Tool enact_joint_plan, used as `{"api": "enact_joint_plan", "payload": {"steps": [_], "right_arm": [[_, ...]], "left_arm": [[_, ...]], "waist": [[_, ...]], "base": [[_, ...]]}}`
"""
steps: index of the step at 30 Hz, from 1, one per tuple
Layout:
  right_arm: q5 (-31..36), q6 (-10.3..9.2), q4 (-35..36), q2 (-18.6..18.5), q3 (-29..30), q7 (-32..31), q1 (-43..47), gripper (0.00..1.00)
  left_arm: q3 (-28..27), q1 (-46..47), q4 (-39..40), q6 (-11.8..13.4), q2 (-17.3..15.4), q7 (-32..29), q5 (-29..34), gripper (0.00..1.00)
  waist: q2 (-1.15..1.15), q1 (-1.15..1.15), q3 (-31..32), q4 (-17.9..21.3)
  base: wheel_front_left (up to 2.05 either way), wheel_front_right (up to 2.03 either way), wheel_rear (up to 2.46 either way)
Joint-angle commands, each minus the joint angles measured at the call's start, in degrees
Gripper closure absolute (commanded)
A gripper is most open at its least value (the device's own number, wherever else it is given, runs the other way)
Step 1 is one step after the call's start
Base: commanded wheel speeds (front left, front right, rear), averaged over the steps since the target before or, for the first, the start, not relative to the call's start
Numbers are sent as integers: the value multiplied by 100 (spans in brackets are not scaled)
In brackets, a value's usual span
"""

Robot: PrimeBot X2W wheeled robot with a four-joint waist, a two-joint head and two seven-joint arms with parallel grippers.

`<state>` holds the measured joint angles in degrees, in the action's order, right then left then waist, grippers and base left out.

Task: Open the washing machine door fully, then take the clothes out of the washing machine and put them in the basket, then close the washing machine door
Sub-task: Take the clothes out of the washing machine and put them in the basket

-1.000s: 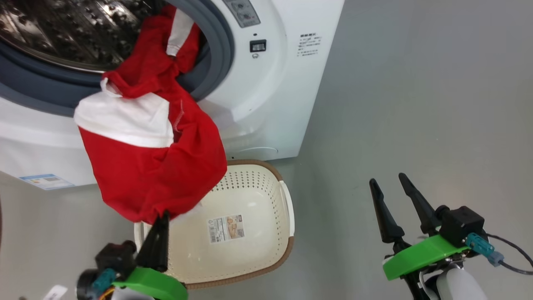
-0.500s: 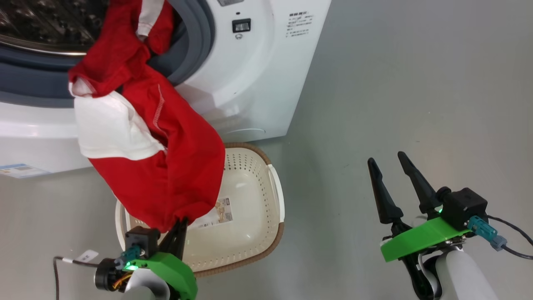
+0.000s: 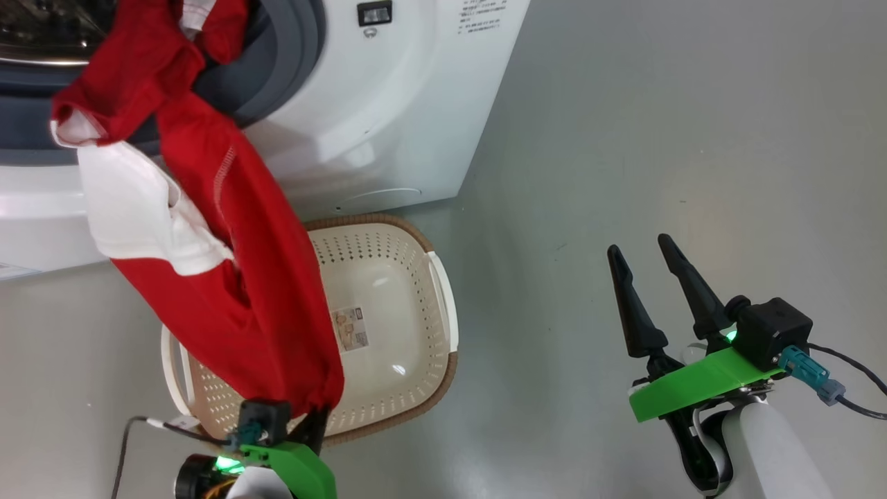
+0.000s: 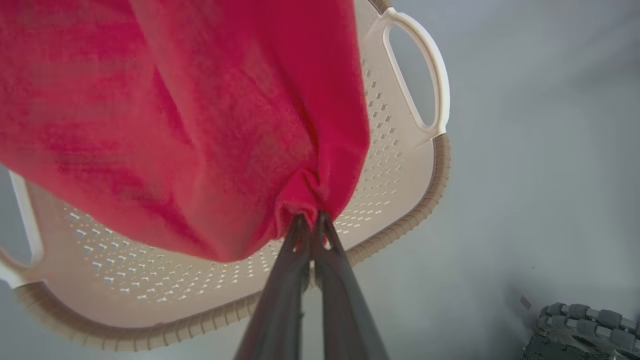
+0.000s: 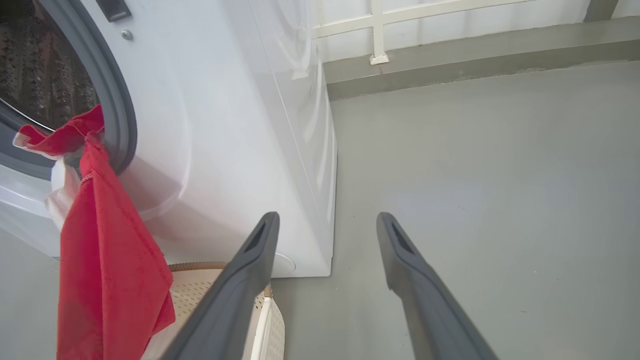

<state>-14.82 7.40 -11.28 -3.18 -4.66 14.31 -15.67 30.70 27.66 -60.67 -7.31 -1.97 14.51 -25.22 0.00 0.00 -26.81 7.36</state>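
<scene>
The red clothes (image 3: 229,277) with white panels stretch from the washing machine (image 3: 388,132) drum mouth down across the cream basket (image 3: 409,291) on the floor. My left gripper (image 3: 315,419) is shut on the garment's lower hem, above the basket's near rim; the left wrist view shows its fingers (image 4: 292,240) pinching a bunch of the red clothes (image 4: 200,125) over the basket (image 4: 400,165). To the right of the basket my right gripper (image 3: 641,253) hangs open over bare floor with nothing in it, and it shows as the right gripper (image 5: 325,220) in its own wrist view. The washing machine door is out of view.
Grey floor (image 3: 658,125) stretches to the right of the washer and basket. The right wrist view shows a wall base with a white frame (image 5: 380,30) behind the washing machine (image 5: 240,125). A dark treaded wheel (image 4: 580,330) sits at the left wrist view's lower right.
The head camera has shifted, so the washer sits higher and further left. My left gripper has drawn the red garment further out and down over the basket. The right gripper stays open.
</scene>
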Motion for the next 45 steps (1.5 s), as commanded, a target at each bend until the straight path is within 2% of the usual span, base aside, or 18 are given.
{"api": "enact_joint_plan", "payload": {"steps": [1,8,19,21,23,24,26,27,37,45], "right_arm": [[-72,9,145,30,-146,69,-36,0],[-108,9,175,30,-195,69,-121,0],[-127,9,216,30,-226,69,-178,0],[-134,9,224,30,-238,69,-189,0],[-140,9,233,30,-253,69,-204,0],[-144,9,238,30,-270,69,-226,0],[-147,9,244,30,-281,69,-249,0],[-148,9,245,30,-285,69,-259,0],[-142,9,226,30,-288,69,-284,0],[-107,9,138,30,-247,69,-208,0]], "left_arm": [[26,33,-52,-17,-91,47,-100,100],[680,302,-413,-17,-113,40,-587,100],[784,782,-542,-17,-343,48,-1046,100],[779,830,-551,-17,-378,48,-1081,72],[762,886,-561,-17,-416,48,-1116,62],[752,945,-580,-17,-453,48,-1141,27],[749,1007,-634,-17,-483,48,-1164,16],[758,1034,-658,-17,-491,48,-1172,0],[829,1192,-794,-17,-561,49,-1270,0],[724,1134,-603,-17,-604,49,-1387,0]], "waist": [[0,0,-60,33],[0,0,-221,77],[0,0,-402,133],[0,0,-435,144],[0,0,-480,154],[0,0,-534,162],[0,0,-585,164],[0,0,-602,164],[0,0,-621,148],[0,0,-318,28]], "base": [[0,0,0],[0,0,0],[0,0,0],[0,0,0],[0,0,0],[0,0,0],[0,0,0],[0,0,0],[0,0,0],[0,0,0]]}}
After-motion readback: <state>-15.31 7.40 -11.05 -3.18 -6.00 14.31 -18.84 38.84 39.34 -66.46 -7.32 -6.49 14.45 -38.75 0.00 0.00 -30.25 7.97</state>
